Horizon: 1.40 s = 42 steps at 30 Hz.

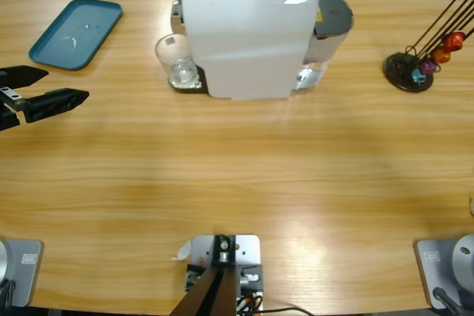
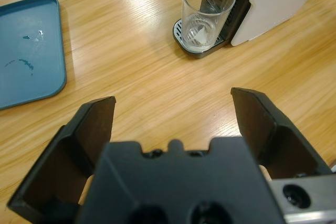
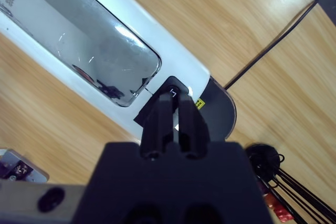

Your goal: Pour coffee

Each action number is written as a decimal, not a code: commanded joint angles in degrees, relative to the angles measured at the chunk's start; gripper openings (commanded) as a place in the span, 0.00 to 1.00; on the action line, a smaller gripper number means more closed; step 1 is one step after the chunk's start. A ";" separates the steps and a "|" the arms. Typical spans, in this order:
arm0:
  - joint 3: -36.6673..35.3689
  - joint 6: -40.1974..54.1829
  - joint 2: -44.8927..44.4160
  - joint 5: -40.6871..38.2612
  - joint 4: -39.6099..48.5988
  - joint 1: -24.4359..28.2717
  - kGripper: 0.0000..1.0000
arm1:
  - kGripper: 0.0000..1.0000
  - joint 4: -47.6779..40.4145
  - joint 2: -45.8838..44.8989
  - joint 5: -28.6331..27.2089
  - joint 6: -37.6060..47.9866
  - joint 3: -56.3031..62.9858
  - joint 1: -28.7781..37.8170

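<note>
machine [image 1: 248, 42]: white, upright at the tabletop's [image 1: 237, 175] far middle; long axis runs left-right in the high view, spout end at left over the drip tray [image 2: 197, 45].
glass [image 1: 176, 61]: clear, upright, mouth up, on the drip tray against the machine's left end.
left gripper [image 2: 173, 116]: jaws wide open, gripping nothing, aimed at the glass, well apart from it; bare wood between.
right gripper [image 3: 173, 100]: jaws closed together, tips on the machine's top button [image 3: 172, 90] by the chrome lid [image 3: 100, 59].
tray [image 1: 76, 32]: teal, far left, near the left gripper.
capsule rack [image 1: 415, 68]: far right, well clear of the machine.
</note>
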 commanded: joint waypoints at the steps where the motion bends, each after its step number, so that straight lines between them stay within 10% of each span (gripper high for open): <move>1: 1.48 0.31 1.04 0.03 -0.36 -0.29 0.95 | 0.00 -0.50 2.18 -0.10 0.43 3.69 0.81; 11: 1.48 0.29 0.63 -0.06 -0.36 -0.29 0.95 | 0.00 0.01 -10.93 -4.09 0.48 -2.74 0.81; 21: 1.48 0.27 0.72 -0.78 -0.38 -0.31 0.95 | 0.00 -12.31 -28.56 -3.74 1.05 27.61 1.42; 32: 1.48 0.19 0.98 -1.17 -0.38 -0.37 0.95 | 0.00 -14.03 -31.04 -1.84 1.45 33.31 1.42; 40: 1.50 0.20 1.07 -1.38 -0.36 -0.35 0.95 | 0.16 -13.88 -31.08 -1.83 1.71 33.10 1.42; 42: 1.48 0.20 1.12 -1.38 -0.42 -0.37 0.95 | 0.45 -14.07 -31.48 -1.72 1.91 33.71 1.42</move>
